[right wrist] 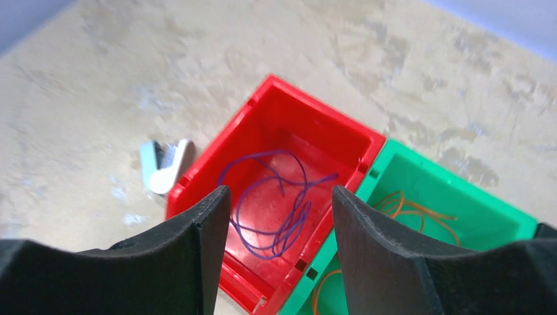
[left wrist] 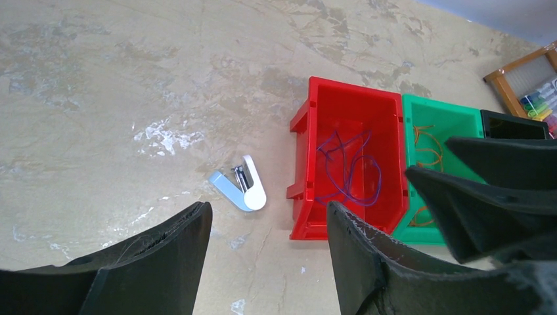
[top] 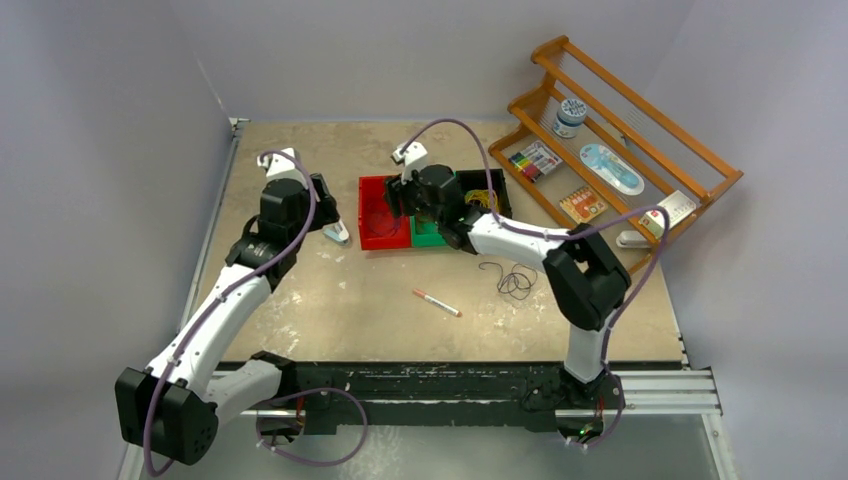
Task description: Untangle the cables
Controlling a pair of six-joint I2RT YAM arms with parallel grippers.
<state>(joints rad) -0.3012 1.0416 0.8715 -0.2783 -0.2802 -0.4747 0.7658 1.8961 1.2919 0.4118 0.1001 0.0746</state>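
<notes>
While my right gripper (top: 398,203) hangs over the bins (top: 385,240), one black cable (top: 515,281) lies loose outside.
Left wrist: left gripper (left wrist: 268,213) gapes, empty. Right wrist: jaws apart above red bin (right wrist: 220,141); purple cable (right wrist: 292,220) inside, orange cable (right wrist: 407,207) next door, colour-sorted, I judge.

Purple cable (right wrist: 272,200) in red bin (right wrist: 315,134)

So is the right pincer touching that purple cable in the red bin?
Apart. In the left wrist view, bare red bin floor separates the purple cable from the right pincer, over the green bin.
</notes>
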